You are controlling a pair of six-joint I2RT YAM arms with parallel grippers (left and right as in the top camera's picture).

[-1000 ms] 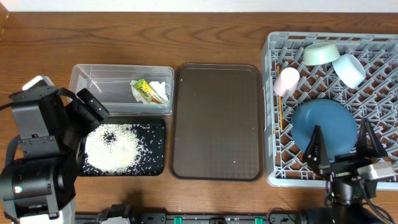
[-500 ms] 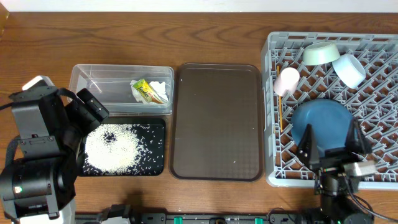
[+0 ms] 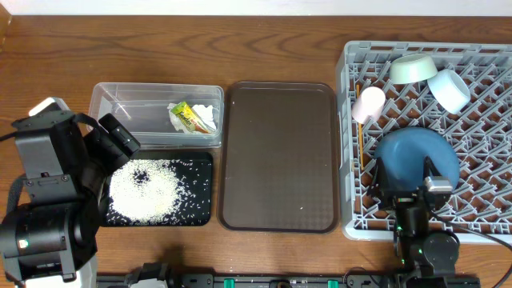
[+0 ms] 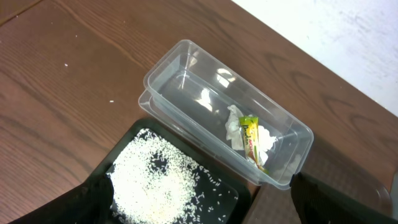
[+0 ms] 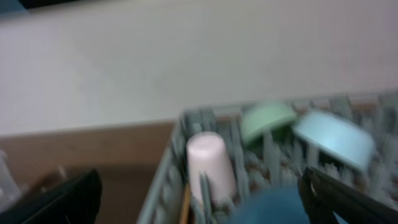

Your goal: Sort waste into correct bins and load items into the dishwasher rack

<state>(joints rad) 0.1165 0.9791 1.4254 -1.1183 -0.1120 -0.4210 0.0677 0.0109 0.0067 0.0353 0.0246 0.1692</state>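
Observation:
The grey dishwasher rack (image 3: 352, 104) holds the blue plate (image 3: 416, 156), mint bowl (image 3: 413, 68), light-blue bowl (image 3: 449, 90), pink-white cup (image 3: 369, 104) and chopsticks (image 3: 361, 148). The clear tub (image 3: 128, 112) holds the yellow-green wrapper (image 3: 186, 116) and white tissue (image 3: 206, 114). Rice (image 3: 144, 190) lies in the black tray (image 3: 204, 164). My left gripper (image 4: 211, 205) is open and empty above the black tray's near end. My right gripper (image 5: 199, 186) is open and empty above the near part of the blue plate. Its view is blurred and shows the cup (image 5: 210, 165) and both bowls.
A large brown serving tray (image 3: 278, 156) lies between the bins and the rack. The left arm's body (image 3: 48, 200) fills the front left corner. The right arm's base (image 3: 424, 248) stands just in front of the rack.
My right gripper has come down towards the blue plate, and its spread fingers still show over the plate from above. The left arm has not moved.

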